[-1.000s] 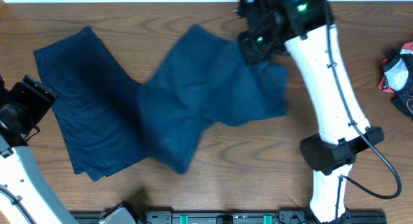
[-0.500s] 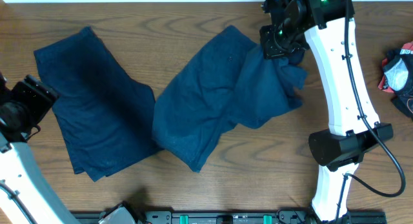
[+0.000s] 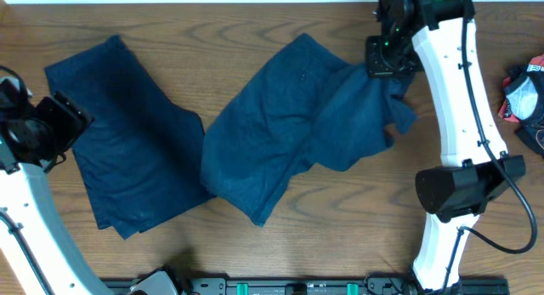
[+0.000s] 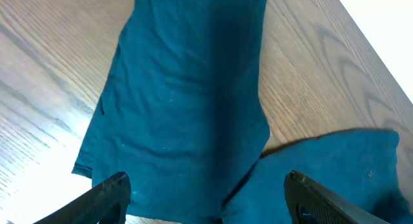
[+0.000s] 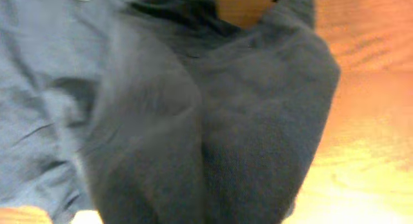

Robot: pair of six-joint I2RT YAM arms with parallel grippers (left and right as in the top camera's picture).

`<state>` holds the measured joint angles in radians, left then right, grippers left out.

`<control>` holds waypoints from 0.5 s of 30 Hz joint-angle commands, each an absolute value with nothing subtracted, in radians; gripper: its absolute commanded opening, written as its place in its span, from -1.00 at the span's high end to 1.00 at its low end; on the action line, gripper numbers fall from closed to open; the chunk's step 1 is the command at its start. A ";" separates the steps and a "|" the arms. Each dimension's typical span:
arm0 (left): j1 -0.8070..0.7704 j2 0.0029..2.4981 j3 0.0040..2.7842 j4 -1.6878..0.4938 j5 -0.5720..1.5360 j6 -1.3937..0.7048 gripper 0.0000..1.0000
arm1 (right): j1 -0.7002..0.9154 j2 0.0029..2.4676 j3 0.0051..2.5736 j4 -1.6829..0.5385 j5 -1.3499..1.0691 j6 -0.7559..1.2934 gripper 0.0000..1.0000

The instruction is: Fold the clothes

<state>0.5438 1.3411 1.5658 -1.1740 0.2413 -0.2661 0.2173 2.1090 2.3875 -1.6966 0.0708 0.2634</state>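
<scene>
**A:** Your right gripper (image 3: 387,61) is pinched tight on a bunched corner of the crumpled garment (image 3: 289,133), at the far right of the table (image 3: 255,23). In the right wrist view dark cloth (image 5: 193,121) fills the frame, so you cannot see the fingers themselves.

**B:** Agreed, and the grip explains the shape. The fabric rises in a gather toward your pincer and fans out leftward and toward you, creased, with its lower tip lying on the bare wood. I judge you are dragging it to spread it.

**A:** Your left gripper (image 3: 59,125) stands wide and holds nothing. It hovers at the left edge of the flat piece, apart from it. Its wrist view shows both fingers (image 4: 113,192) spread, with that flat garment (image 4: 187,101) below them.

**B:** So the clothes (image 3: 212,159) are both on the wood: one laid out to your left, one rumpled at centre. Neither is folded yet. Mind the red and black object (image 3: 523,95) well off to your right.
</scene>
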 commanded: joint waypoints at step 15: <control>0.382 1.428 1.575 -1.174 0.254 -0.279 -0.56 | 0.090 2.108 2.240 -1.699 0.255 0.434 0.98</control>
